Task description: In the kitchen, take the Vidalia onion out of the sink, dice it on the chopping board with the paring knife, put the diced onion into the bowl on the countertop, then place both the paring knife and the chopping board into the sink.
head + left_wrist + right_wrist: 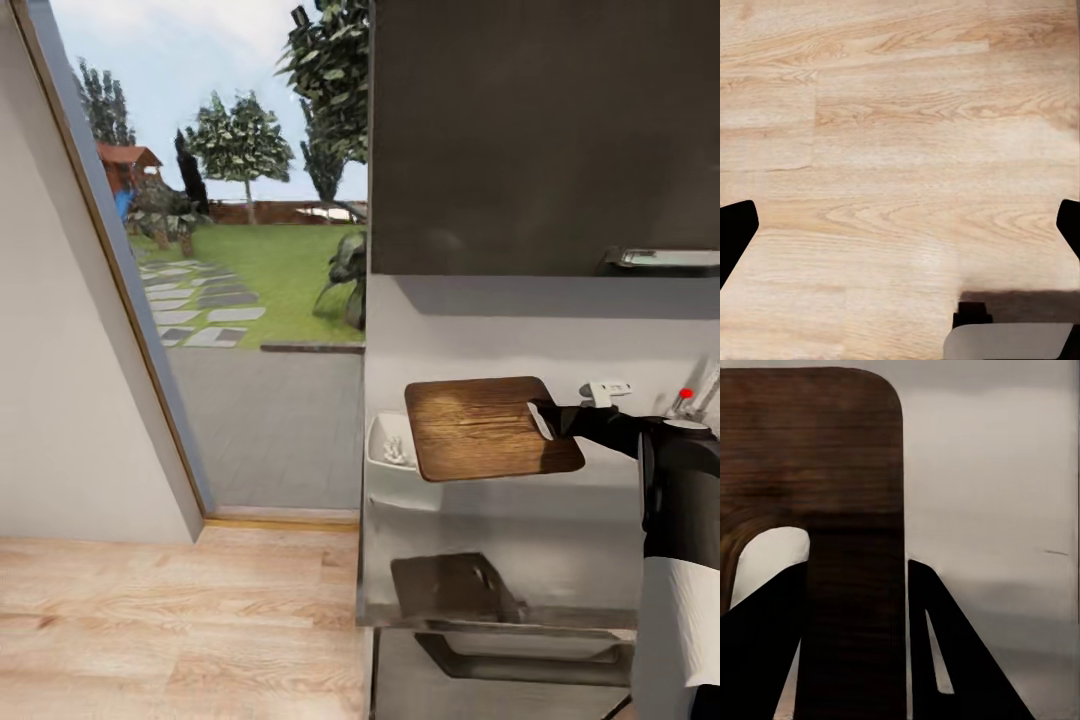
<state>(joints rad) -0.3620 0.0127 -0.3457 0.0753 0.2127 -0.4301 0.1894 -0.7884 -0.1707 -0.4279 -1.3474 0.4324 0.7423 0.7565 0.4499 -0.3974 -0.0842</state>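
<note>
The grey tabletop (pixel 480 520) lies under my right arm, and I hold the chopping board (pixel 490 428) in the air above it, near the white bowl (pixel 390 452). I think the board could slip or swing, because I grip it at one end only, beside the handle slot. My right gripper (pixel 545 418) pinches this end between its jaws. My left gripper (pixel 900 225) is spread wide over the wood floor (pixel 900 112), holding nothing.
</note>
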